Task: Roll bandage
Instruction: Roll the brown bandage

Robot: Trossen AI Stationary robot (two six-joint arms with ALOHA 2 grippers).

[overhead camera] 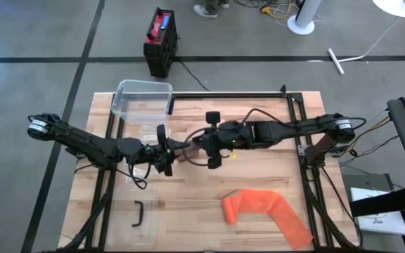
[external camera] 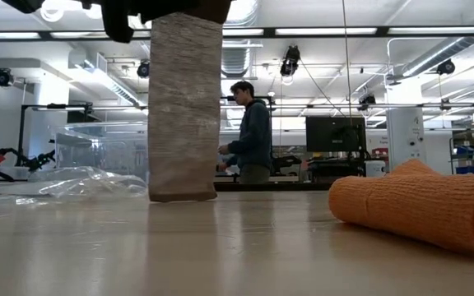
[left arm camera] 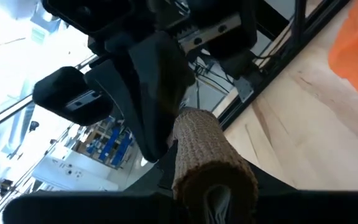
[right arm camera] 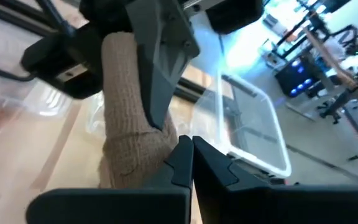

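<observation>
Both arms are meeting over the middle of the wooden table point(overhead camera: 259, 176), and the left one is holding one tan bandage point(external camera: 184, 107). In the low view this bandage is hanging down as a wide strip from the gripper above, and its lower end is touching the table surface.

The left gripper point(overhead camera: 166, 156) is reaching in from the left side. Its fingers are standing almost closed and they are pinching one end of the tan bandage, which is showing as a rolled tube just in front of its camera. The right gripper point(overhead camera: 201, 144) is coming from the right side. Its jaws are fully closed, the two fingertips point(right arm camera: 180, 158) are pressing together, and the tan cloth is lying against them; it is gripping nothing, beside the bandage.

An orange bandage point(overhead camera: 266, 213) is lying loose on the table near the front edge, to the right, well apart from both grippers. A clear plastic box point(overhead camera: 143, 100) is standing at the back left of the table, and its clear lid point(overhead camera: 138, 211) with a dark handle is lying at the front left. In the room behind the table a person point(external camera: 249, 133) is standing.
</observation>
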